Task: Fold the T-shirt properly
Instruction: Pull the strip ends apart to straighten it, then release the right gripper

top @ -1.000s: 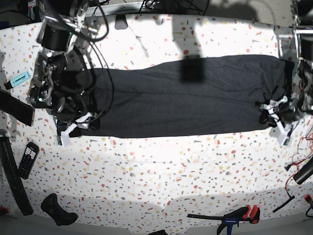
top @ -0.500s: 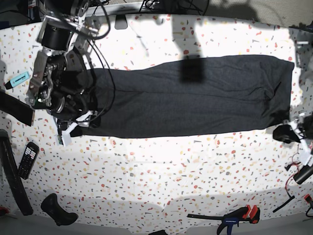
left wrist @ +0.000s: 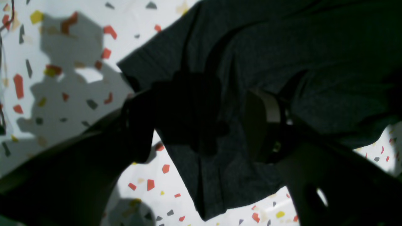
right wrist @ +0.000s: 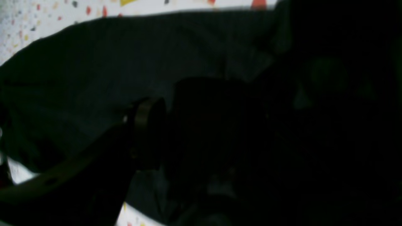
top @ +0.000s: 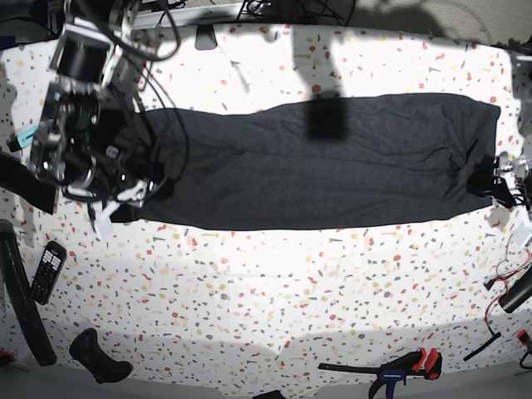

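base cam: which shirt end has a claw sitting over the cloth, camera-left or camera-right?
Both. The right claw sits over the camera-left end of the T-shirt, hiding part of it. The left claw is at the camera-right end, over the fabric near its edge.

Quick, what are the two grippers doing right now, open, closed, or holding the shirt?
Left gripper: jaws open, over a corner of the T-shirt, not clamped on it.
Right gripper: jaws open; it sits over the T-shirt.

Calculator (top: 47, 270), clamp (top: 399, 368), speckled table (top: 274, 291).
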